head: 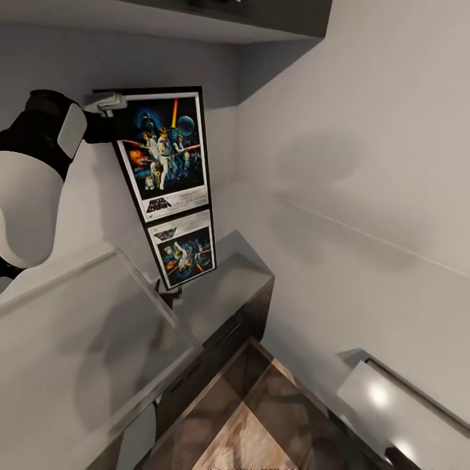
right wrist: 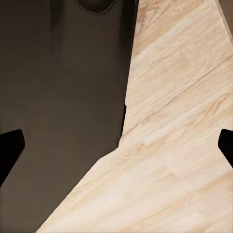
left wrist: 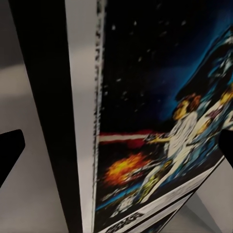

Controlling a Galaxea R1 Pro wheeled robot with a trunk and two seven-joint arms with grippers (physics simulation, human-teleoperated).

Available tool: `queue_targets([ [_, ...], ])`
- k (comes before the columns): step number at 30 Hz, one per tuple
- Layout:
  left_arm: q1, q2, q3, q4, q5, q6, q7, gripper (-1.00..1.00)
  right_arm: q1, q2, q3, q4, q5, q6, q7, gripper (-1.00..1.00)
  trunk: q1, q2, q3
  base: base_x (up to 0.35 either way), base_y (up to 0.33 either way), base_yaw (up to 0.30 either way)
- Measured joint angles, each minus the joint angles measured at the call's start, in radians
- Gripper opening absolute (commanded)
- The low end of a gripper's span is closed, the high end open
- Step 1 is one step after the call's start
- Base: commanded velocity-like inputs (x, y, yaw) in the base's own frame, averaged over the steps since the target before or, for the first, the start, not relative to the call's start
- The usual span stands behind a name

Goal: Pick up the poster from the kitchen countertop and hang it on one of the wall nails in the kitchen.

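The Star Wars poster [head: 166,150] stands upright against the light-grey wall, its lower edge meeting the pale kitchen countertop [head: 232,287]. My left gripper [head: 108,102] is at the poster's top left corner. In the left wrist view, the black frame [left wrist: 46,116] and printed figures [left wrist: 179,131] sit close between the spread dark fingertips [left wrist: 10,150]; the gripper [left wrist: 116,148] looks open. My right gripper [right wrist: 116,145] hangs open and empty over wooden floor [right wrist: 179,121] beside a dark cabinet front [right wrist: 63,97]. I cannot make out any wall nail.
A dark upper cabinet [head: 261,13] overhangs the corner above the poster. A plain wall [head: 365,163] runs along the right. Dark cabinet fronts [head: 225,339] drop to brown floor [head: 251,418]. A pale glossy surface [head: 398,405] lies at bottom right.
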Motion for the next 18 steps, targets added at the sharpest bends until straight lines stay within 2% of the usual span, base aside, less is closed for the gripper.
queue_targets([
  [18, 0.0, 0.001, 0.0, 0.0, 0.001, 0.0, 0.0, 1.0, 0.0, 0.0, 0.0, 0.0, 0.0, 0.0, 0.0, 1.0, 0.0, 0.0, -0.023, 0.0, 0.0, 0.0],
])
